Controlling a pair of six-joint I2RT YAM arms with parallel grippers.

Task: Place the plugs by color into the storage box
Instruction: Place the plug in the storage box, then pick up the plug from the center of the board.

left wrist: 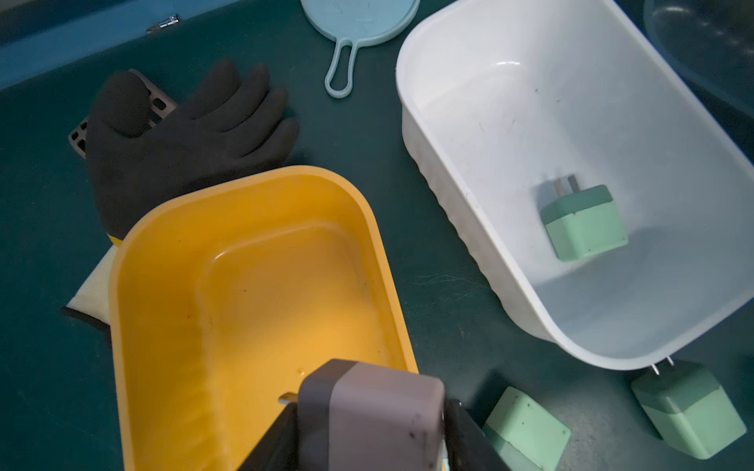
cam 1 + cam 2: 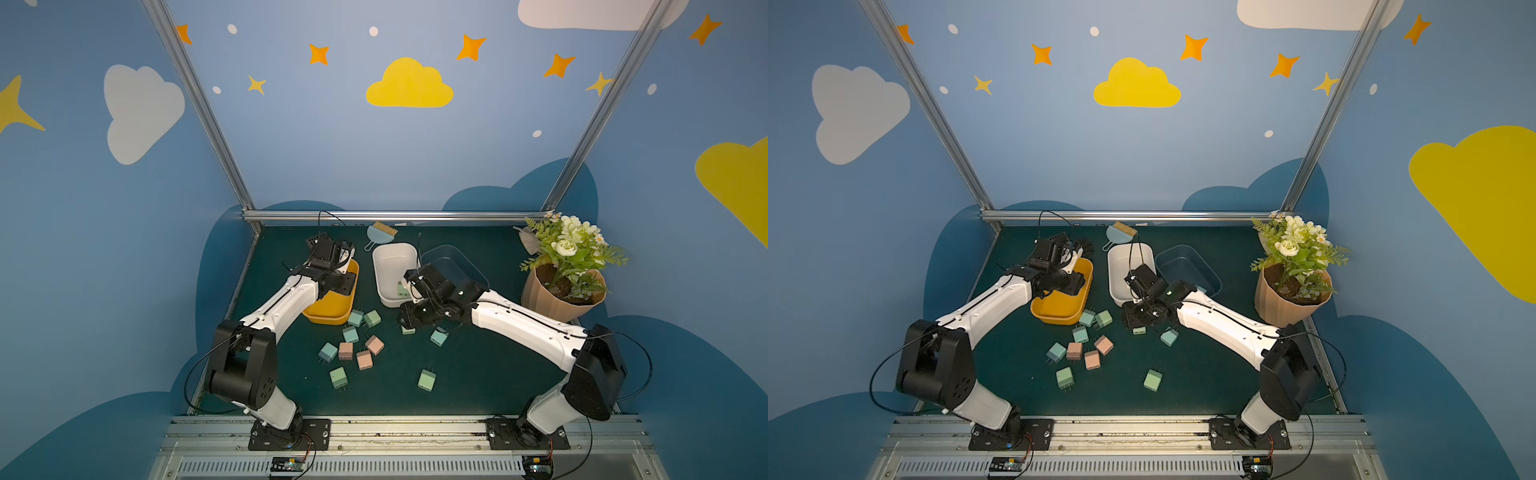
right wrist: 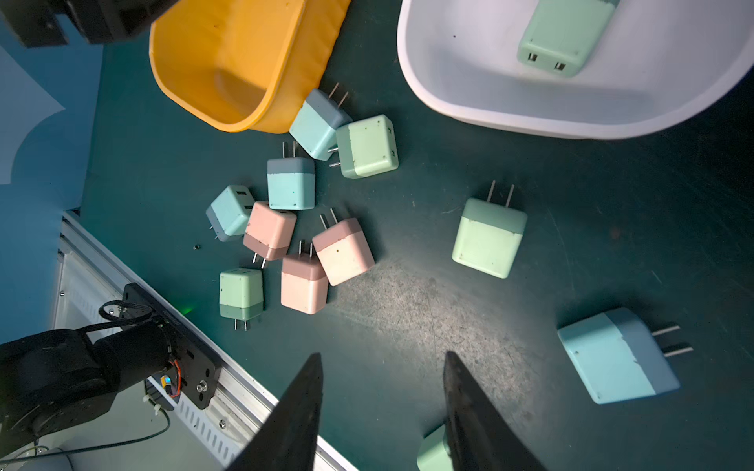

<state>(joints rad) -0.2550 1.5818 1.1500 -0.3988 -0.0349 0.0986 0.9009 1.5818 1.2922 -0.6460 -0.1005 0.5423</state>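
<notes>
Pink plastic cube plug (image 1: 379, 407) pinched in left pincer (image 1: 369, 444); around spread, empty right pincer (image 3: 382, 354) lie three pink plugs (image 3: 304, 285), four blue plugs (image 3: 290, 183), four mint plugs (image 3: 487, 236).

Blue walls (image 2: 324, 158) carry a yellow cloud (image 2: 409, 85), white clouds (image 2: 141, 112) and orange stars (image 2: 319, 54), with aluminium posts (image 2: 201, 104) running up the corners. The floor of the cell is a dark green mat (image 2: 490, 374), edged in front by a metal rail (image 2: 407, 428).

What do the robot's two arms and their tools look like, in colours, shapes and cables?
The left arm and right arm have smooth white shells and bulky black joints. Thin black cables loop beside them. The right tool has two black, tapering fingers.
</notes>
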